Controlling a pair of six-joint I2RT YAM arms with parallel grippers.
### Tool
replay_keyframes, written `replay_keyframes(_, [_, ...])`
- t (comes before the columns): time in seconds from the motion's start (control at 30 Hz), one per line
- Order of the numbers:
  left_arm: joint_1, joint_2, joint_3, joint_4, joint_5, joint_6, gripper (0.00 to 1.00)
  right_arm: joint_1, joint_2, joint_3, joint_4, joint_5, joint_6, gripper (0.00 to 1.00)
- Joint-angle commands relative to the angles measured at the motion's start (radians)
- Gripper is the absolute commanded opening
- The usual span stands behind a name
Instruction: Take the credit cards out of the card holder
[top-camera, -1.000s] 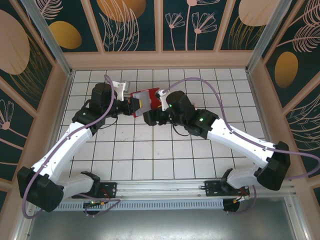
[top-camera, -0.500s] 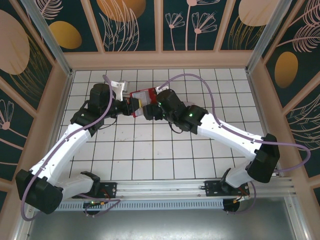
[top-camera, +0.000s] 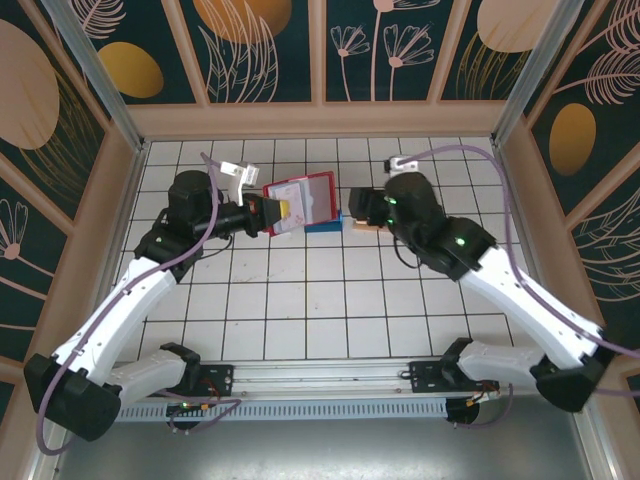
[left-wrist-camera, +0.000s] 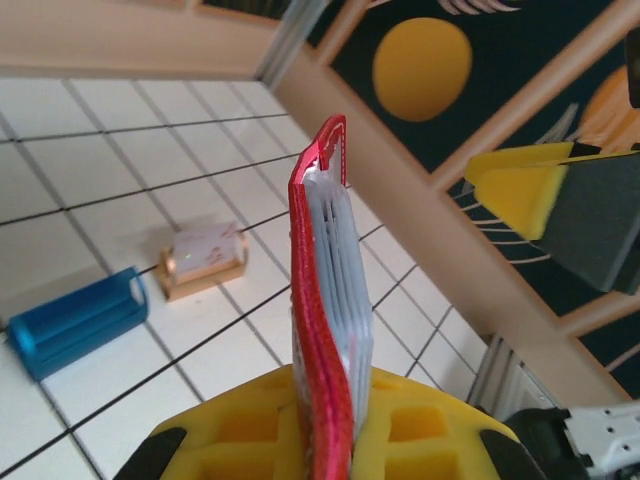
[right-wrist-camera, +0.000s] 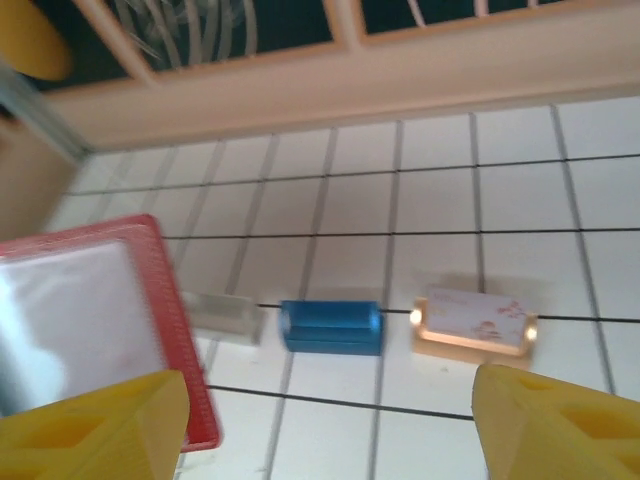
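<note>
The left tool is clenching the near edge of the red card holder, its yellow fingers pinching the cover from both sides and keeping it lifted above the table, out over the far middle tiles. The right tool is hanging released just to the holder's right, its pads spread wide with nothing between them and touching nothing. From above, the holder is lying open-face upward, stretching away from the left tool toward the right arm, slightly tilted. In the left wrist view it is showing edge-on, running straight out from the fingers. Pale layers are sitting inside the red cover; whether they are cards or pocket sleeves is too hard to tell, and the right wrist view is blurring them. The holder is covering part of the blue block in the top view. A silver block and a copper block are lying beside it in a row.
</note>
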Motion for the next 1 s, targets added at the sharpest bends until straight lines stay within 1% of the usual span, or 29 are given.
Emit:
replay_keyframes(0.0, [-0.003, -0.028, -0.003, 0.128, 0.152, 0.051, 0.0, -0.012, -0.133, -0.082, 0.22, -0.31, -0.053, 0.7])
replay_keyframes(0.07, [-0.003, -0.043, -0.01, 0.178, 0.228, 0.056, 0.0, -0.014, -0.188, -0.143, 0.369, -0.531, -0.063, 0.69])
replay_keyframes(0.13, [-0.003, -0.06, -0.013, 0.206, 0.274, 0.069, 0.0, -0.014, -0.198, -0.166, 0.447, -0.697, -0.056, 0.67])
replay_keyframes(0.17, [-0.003, -0.068, -0.012, 0.214, 0.294, 0.077, 0.0, -0.014, -0.189, -0.171, 0.473, -0.772, -0.053, 0.65])
replay_keyframes(0.27, [-0.003, -0.079, -0.004, 0.222, 0.363, 0.098, 0.0, -0.012, -0.151, -0.165, 0.504, -0.916, -0.041, 0.59])
replay_keyframes(0.33, [-0.003, -0.082, 0.002, 0.226, 0.396, 0.101, 0.0, -0.01, -0.126, -0.15, 0.489, -0.943, -0.041, 0.58])
replay_keyframes(0.37, [-0.003, -0.083, 0.005, 0.225, 0.404, 0.101, 0.0, -0.008, -0.112, -0.143, 0.479, -0.955, -0.046, 0.56])
replay_keyframes(0.47, [-0.003, -0.088, 0.01, 0.198, 0.405, 0.119, 0.0, 0.014, -0.088, -0.131, 0.469, -0.963, -0.074, 0.48])
replay_keyframes(0.6, [-0.003, -0.092, 0.011, 0.172, 0.397, 0.124, 0.0, 0.027, -0.061, -0.113, 0.445, -0.944, -0.079, 0.44])
replay_keyframes(0.67, [-0.003, -0.093, 0.013, 0.162, 0.376, 0.12, 0.0, 0.028, -0.045, -0.104, 0.437, -0.95, -0.07, 0.44])
replay_keyframes(0.73, [-0.003, -0.095, 0.014, 0.17, 0.382, 0.11, 0.0, 0.031, -0.031, -0.093, 0.415, -0.93, -0.061, 0.44])
replay_keyframes(0.97, [-0.003, -0.104, 0.017, 0.18, 0.416, 0.091, 0.0, 0.031, -0.001, -0.051, 0.344, -0.821, -0.046, 0.46])
